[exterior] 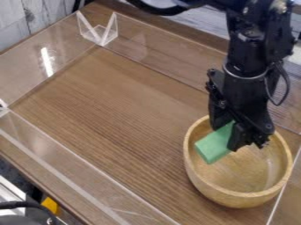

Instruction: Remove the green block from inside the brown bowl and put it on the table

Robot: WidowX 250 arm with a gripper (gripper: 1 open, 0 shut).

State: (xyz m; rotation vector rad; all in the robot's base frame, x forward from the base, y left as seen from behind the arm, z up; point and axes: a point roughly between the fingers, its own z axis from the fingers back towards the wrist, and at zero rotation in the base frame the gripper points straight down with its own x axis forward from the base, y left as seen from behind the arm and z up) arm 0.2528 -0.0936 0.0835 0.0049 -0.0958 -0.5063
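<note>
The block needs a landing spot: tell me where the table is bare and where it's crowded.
Bare: the wide stretch of table left of the bowl, running to the acrylic walls at the near and left edges. Crowded: the right side, where the gripper, shut on the block, stands in the bowl.
</note>
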